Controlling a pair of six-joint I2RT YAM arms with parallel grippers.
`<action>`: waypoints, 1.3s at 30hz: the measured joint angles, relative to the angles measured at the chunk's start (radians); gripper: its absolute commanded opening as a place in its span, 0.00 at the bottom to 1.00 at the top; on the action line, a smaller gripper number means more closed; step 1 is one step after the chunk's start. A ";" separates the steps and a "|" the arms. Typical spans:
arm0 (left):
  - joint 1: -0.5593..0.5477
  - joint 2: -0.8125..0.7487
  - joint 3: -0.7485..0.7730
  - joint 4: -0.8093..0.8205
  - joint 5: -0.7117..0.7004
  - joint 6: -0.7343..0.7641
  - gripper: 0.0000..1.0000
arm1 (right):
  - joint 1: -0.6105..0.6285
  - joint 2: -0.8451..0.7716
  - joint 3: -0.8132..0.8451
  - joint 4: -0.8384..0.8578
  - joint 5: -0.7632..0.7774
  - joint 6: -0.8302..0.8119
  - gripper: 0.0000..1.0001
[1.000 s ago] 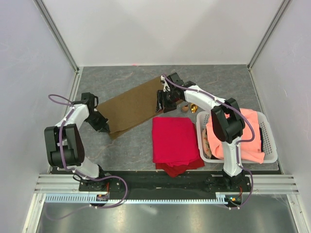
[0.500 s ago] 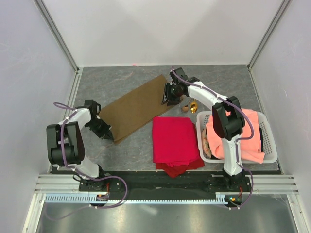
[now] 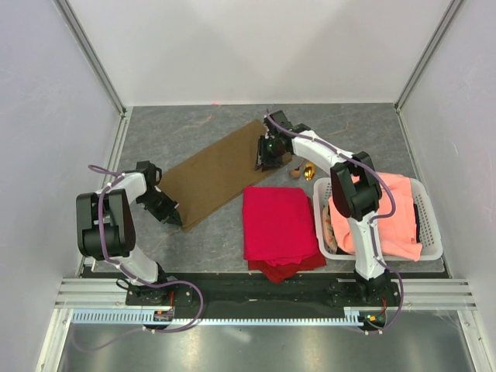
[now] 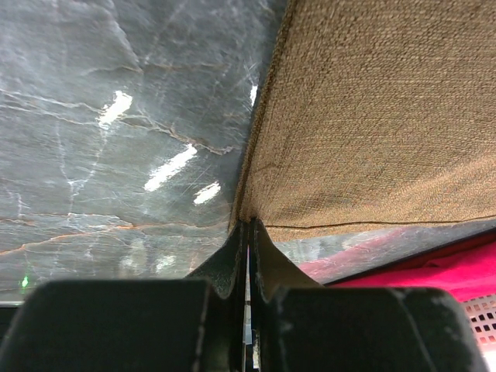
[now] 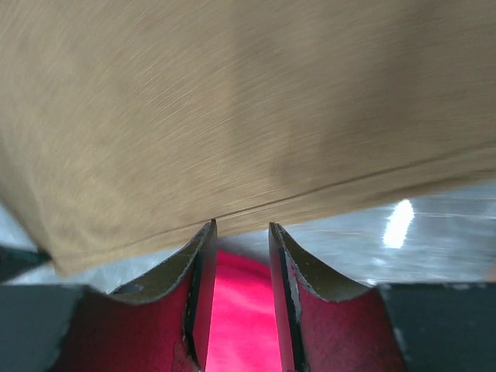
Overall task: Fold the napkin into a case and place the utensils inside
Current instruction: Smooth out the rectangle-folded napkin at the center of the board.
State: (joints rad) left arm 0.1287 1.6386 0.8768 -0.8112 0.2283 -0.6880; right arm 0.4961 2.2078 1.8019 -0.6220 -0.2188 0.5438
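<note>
Napkin [image 3: 213,172] lies flat, slanted across the desk [image 3: 194,128], beside the red cloth [image 3: 277,221]. The left fingers [image 4: 229,260] are clamped on its near corner. The right fingers [image 5: 174,271] stand apart at its right-hand edge. If they shut short of the hem, a one-sided lift would skew the fold.

Grey marble table [image 3: 194,124], olive napkin [image 3: 213,172], red cloth [image 3: 279,221], white basket [image 3: 318,203], gold utensils [image 3: 308,170]

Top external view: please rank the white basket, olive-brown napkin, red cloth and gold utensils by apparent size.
1. white basket
2. olive-brown napkin and red cloth: they look about equal, so I would not rank them.
3. gold utensils, by far the smallest.
</note>
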 measured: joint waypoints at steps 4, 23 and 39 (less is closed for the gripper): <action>0.000 0.000 0.000 0.000 0.003 0.000 0.02 | 0.098 0.000 0.001 0.014 -0.030 -0.018 0.27; 0.010 -0.026 0.104 -0.033 0.008 0.000 0.02 | 0.498 -0.007 -0.096 0.356 -0.125 0.127 0.00; 0.012 -0.027 0.121 -0.052 -0.009 0.000 0.02 | 0.529 0.098 -0.098 0.402 -0.068 0.149 0.00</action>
State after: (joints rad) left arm 0.1410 1.6119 0.9974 -0.8631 0.2195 -0.6884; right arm 1.0248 2.3058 1.7039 -0.2195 -0.2867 0.6926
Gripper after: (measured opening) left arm 0.026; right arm 0.007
